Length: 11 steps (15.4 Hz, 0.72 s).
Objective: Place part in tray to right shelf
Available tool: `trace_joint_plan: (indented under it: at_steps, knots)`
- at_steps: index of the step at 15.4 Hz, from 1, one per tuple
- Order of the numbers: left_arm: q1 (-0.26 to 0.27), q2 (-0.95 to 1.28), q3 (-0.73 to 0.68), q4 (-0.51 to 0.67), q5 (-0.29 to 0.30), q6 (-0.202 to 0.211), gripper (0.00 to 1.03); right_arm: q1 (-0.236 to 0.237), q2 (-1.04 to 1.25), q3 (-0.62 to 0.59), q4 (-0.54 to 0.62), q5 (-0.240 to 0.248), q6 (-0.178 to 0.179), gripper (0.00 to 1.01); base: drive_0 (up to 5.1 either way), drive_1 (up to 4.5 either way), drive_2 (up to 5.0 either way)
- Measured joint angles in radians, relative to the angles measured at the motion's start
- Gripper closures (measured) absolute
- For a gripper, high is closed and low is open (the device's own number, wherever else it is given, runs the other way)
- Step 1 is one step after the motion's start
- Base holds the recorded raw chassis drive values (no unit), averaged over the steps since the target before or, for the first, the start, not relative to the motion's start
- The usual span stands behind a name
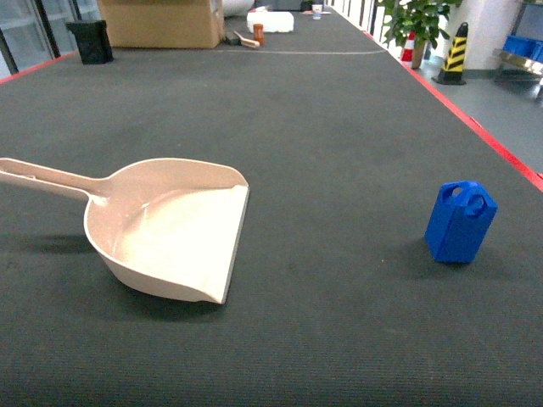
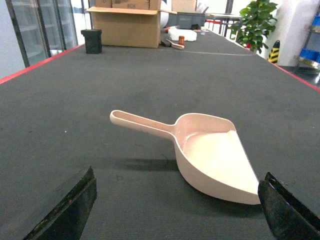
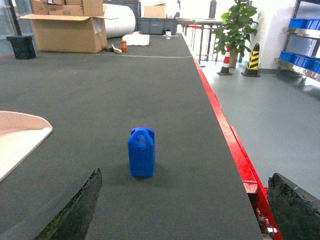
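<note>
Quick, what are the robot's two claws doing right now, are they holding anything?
Left gripper: open, empty, with the tray ahead of it.
Right gripper: open, empty, with the part ahead of it.

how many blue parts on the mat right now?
1. The part stands upright on the dark mat, on the right side near the red edge, well apart from the empty tray on the left. The blue crates in the far right background are not parts. No others visible.
</note>
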State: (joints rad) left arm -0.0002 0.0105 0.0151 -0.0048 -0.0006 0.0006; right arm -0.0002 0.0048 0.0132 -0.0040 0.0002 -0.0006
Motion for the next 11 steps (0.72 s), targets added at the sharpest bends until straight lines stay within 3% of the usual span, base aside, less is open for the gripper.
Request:
trace_joint_plan:
  at_steps: [11]
  knots:
    - [0.0, 0.0, 0.0, 0.0, 0.0, 0.0, 0.05, 0.0, 0.0, 0.0, 0.0, 0.0, 0.0, 0.03, 0.0, 0.0, 0.0]
